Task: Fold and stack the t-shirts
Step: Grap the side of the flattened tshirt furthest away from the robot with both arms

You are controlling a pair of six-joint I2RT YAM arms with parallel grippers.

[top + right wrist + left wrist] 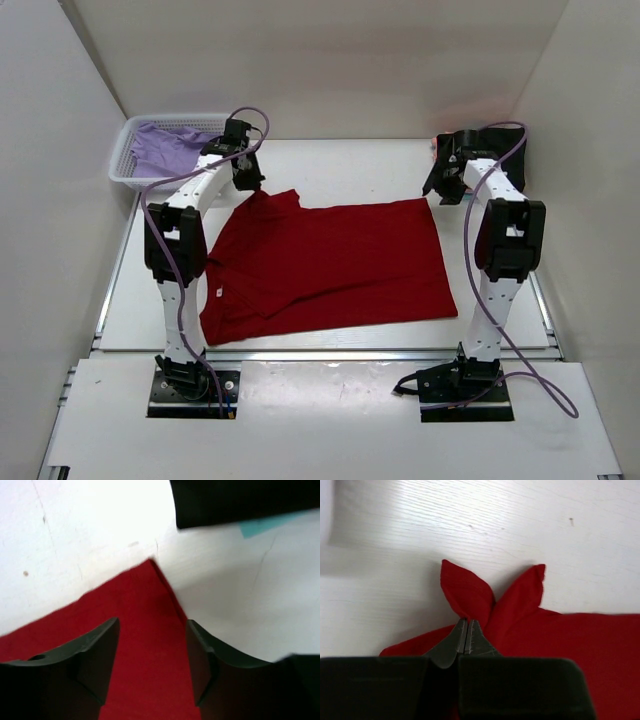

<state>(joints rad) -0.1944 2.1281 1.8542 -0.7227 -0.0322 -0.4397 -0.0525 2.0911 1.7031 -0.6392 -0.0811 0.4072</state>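
A deep red t-shirt (330,265) lies spread flat across the middle of the table. My left gripper (250,183) is at its far left corner, shut on a pinch of the red cloth (470,592), which bunches into two flaps ahead of the gripper's tips (466,621). My right gripper (441,192) hovers over the shirt's far right corner (150,565). Its jaws (152,622) are open, with red cloth beneath the gap and nothing gripped. A lavender t-shirt (170,148) fills the basket. A black t-shirt (240,500) sits beyond the right gripper, with a teal edge (260,527) showing under it.
The white lattice basket (122,168) stands at the far left corner against the wall. White walls close in the table on three sides. Both arm bases (195,385) are bolted at the near edge.
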